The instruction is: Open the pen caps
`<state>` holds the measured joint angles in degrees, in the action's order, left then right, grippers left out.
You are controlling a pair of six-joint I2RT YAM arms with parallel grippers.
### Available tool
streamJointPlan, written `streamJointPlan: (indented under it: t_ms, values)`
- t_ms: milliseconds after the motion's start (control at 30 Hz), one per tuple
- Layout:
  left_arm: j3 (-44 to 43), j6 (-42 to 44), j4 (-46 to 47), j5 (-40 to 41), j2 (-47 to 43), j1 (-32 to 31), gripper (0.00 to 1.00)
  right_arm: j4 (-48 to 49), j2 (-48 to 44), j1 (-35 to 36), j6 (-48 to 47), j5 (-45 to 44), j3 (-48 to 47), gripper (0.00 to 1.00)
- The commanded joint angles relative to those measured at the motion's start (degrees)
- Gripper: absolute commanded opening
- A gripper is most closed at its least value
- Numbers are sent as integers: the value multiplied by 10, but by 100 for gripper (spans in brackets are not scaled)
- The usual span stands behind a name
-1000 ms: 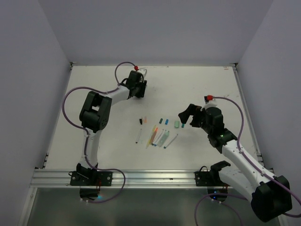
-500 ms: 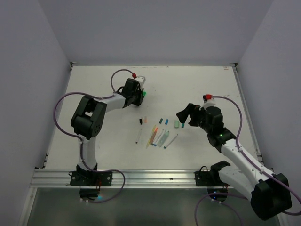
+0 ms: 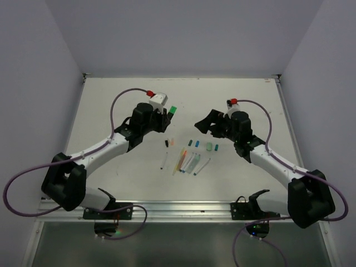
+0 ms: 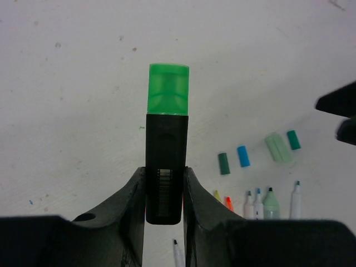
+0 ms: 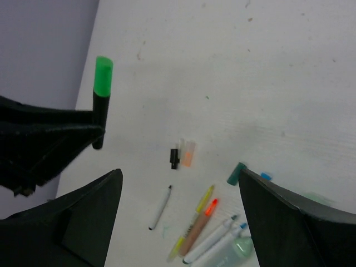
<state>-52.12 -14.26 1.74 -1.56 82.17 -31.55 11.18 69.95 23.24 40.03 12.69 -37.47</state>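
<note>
My left gripper [image 4: 164, 183] is clamped on one black marker [image 4: 166, 150]. Its green cap [image 4: 168, 89] is still on and sticks out past the fingertips. My right gripper [image 5: 179, 173] hangs with its fingers spread wide, gripping nothing. On the table [image 5: 267, 67], beyond the gap between those spread fingers, I count seven loose caps [image 3: 196, 143]: black, clear, pink, dark green, blue, mint and teal. Nearer the fingers lie seven uncapped pens [image 3: 182, 160], side by side.
</note>
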Motion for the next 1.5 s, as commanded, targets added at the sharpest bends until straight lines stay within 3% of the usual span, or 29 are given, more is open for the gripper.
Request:
streamJointPlan:
  t_ms: [0, 133, 500, 733, 1000, 1200, 1367, 1400, 1467]
  values:
    - [32, -14, 41, -5, -48, -36, 0, 64, 28, 20, 49, 8, -56, 88]
    - [73, -36, 70, -18, -86, -75, 0, 89, 66, 44, 70, -3, -99, 85]
    - [105, -46, 100, -23, -117, -93, 0, 129, 139, 87, 109, -6, -138, 75]
    - [111, -52, 114, -28, -117, -94, 0, 138, 156, 96, 111, 2, -139, 58]
    - [112, -53, 118, -28, -119, -95, 0, 157, 167, 99, 124, 15, -133, 31]
    - [113, -53, 121, -27, -119, -96, 0, 162, 175, 102, 126, 19, -132, 26]
    - [116, -55, 122, -29, -119, -97, 0, 165, 173, 102, 128, 25, -131, 3]
    - [116, -59, 121, -29, -119, -97, 1, 166, 172, 102, 128, 31, -131, 0]
    - [119, -60, 120, -30, -122, -98, 14, 168, 170, 102, 128, 38, -131, 0]
